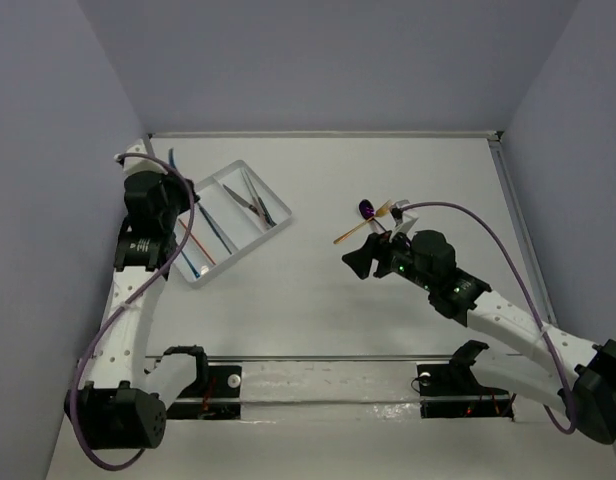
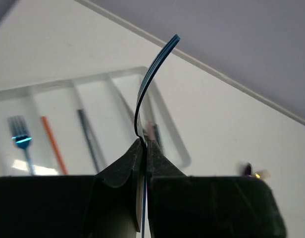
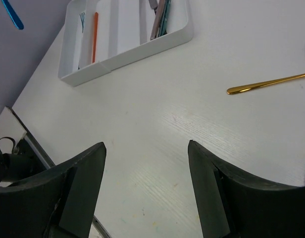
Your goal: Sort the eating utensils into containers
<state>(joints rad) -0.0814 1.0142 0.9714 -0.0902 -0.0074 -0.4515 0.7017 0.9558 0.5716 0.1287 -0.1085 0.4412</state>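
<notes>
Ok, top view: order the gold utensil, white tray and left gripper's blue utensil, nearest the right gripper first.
1. Gold utensil, just beyond the right gripper.
2. White tray, centre-left.
3. Held blue utensil, far left, in the left gripper.

Glossy plastic, bright metal, matt tabletop.
Tray (image 3: 127, 54) of smooth, faintly glossy white plastic; gold utensil (image 3: 269, 83) at 2 o'clock, polished metal; blue utensil (image 2: 152, 74) with glossy metallic sheen; tabletop (image 3: 192, 124) matt white, faintly wood-grained; right hand (image 3: 146, 145) of matt black plastic.
</notes>
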